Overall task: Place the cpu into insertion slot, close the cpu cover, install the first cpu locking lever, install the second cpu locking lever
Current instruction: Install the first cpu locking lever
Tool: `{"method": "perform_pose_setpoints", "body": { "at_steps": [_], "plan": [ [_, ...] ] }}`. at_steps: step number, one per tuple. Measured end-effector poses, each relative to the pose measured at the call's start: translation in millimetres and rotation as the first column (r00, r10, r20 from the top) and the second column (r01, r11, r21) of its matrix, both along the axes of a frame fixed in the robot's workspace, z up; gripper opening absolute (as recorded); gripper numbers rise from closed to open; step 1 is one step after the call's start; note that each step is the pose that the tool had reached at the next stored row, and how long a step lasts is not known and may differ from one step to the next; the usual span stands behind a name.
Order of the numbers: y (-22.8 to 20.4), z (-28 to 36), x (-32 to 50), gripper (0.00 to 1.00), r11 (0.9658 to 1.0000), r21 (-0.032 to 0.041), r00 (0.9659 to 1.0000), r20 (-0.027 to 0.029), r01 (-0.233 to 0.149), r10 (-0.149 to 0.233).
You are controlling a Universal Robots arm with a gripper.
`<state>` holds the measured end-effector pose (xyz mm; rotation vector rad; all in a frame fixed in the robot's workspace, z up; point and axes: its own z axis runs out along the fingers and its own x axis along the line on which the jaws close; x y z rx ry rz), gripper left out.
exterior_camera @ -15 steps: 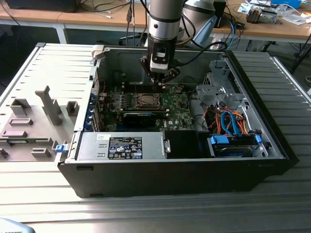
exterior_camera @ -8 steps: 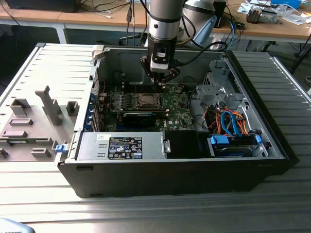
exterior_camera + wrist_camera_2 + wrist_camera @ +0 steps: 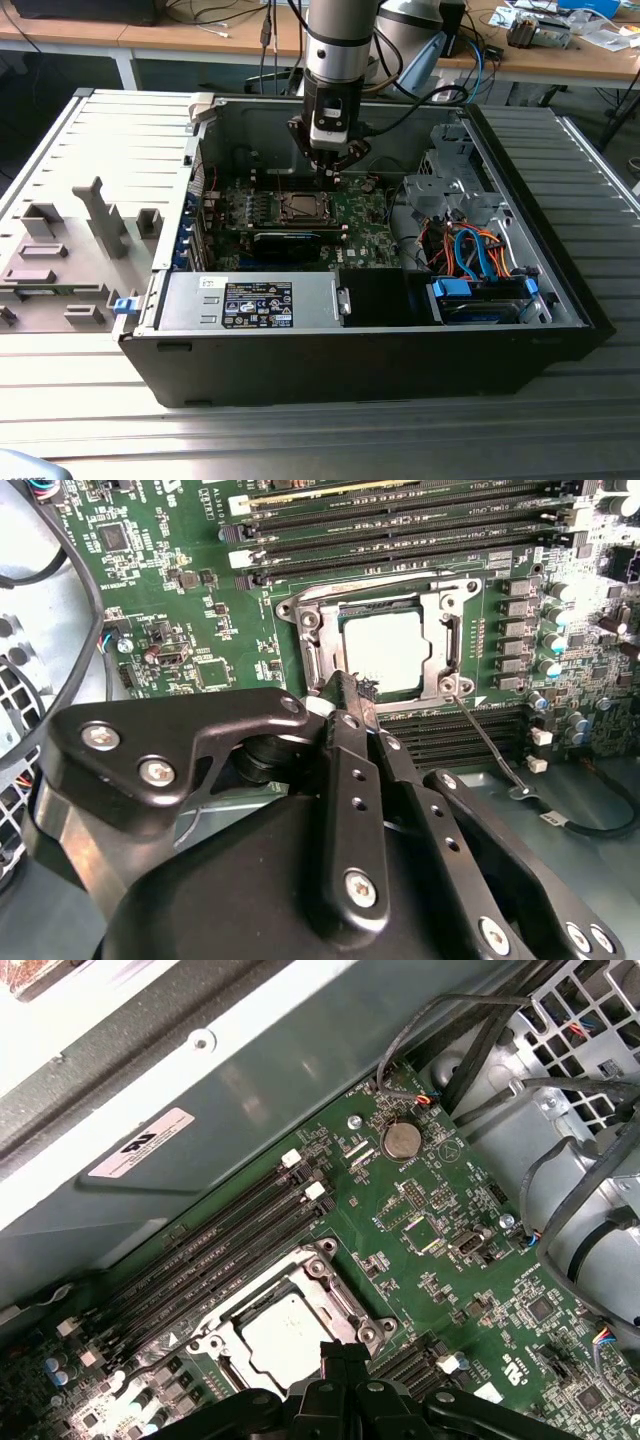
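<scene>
The cpu (image 3: 385, 650) (image 3: 285, 1335), a pale silver square, lies in the insertion slot (image 3: 298, 207) on the green motherboard. The cpu cover (image 3: 447, 630) (image 3: 322, 1272), a silver frame, lies flat around it. One thin locking lever (image 3: 490, 748) sticks out slantwise from a corner of the socket, unlatched. My gripper (image 3: 334, 172) (image 3: 347, 687) (image 3: 345, 1352) hangs just above the socket's edge, on the exterior view's right of it. Its black fingers are shut together with nothing between them.
The motherboard sits deep in an open black computer case (image 3: 560, 290). Long black memory slots (image 3: 400, 525) run beside the socket. A metal drive cage with orange and blue cables (image 3: 470, 245) stands to the exterior view's right, a grey power supply (image 3: 250, 300) in front.
</scene>
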<state>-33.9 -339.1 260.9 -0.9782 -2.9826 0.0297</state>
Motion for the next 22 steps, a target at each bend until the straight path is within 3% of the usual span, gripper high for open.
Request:
{"method": "perform_pose_setpoints", "body": {
  "at_steps": [22],
  "plan": [
    [0.0,0.0,0.0,0.11,0.9998,0.0,0.9998,0.0,-0.022,0.022]
  ]
}}
